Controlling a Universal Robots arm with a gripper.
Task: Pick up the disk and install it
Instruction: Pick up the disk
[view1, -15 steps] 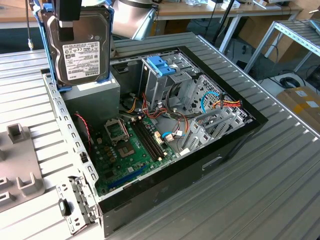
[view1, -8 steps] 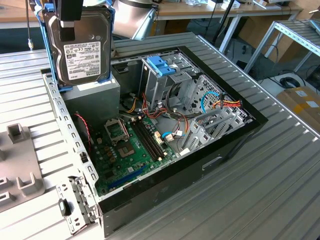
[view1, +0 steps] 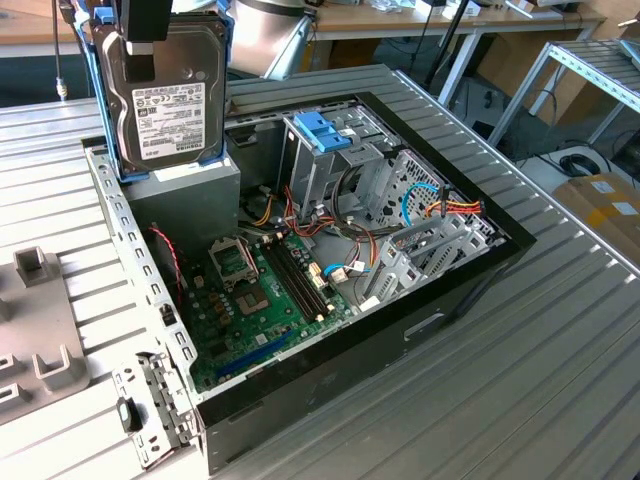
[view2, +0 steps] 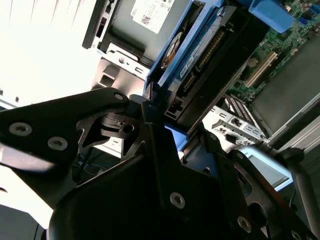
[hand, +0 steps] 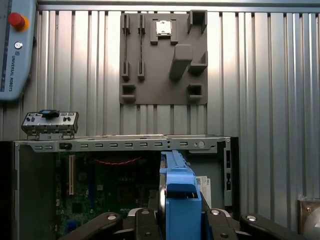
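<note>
Slatted table (view1: 540, 380) below, our gripper (view1: 143, 52) clamps the disk (view1: 170, 110) upright above the open case (view1: 137, 255); it's not yet installed.

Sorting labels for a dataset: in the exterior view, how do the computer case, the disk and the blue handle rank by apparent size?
1. computer case
2. disk, held high, so nearness to the camera may enlarge it
3. blue handle

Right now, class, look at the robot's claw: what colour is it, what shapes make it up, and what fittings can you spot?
The claw is matte black all over. It is built from flat, angular linkage bars that meet at round pivots, and small silver screw heads dot the bars. In the exterior view its black finger is slim and straight-sided.
</note>
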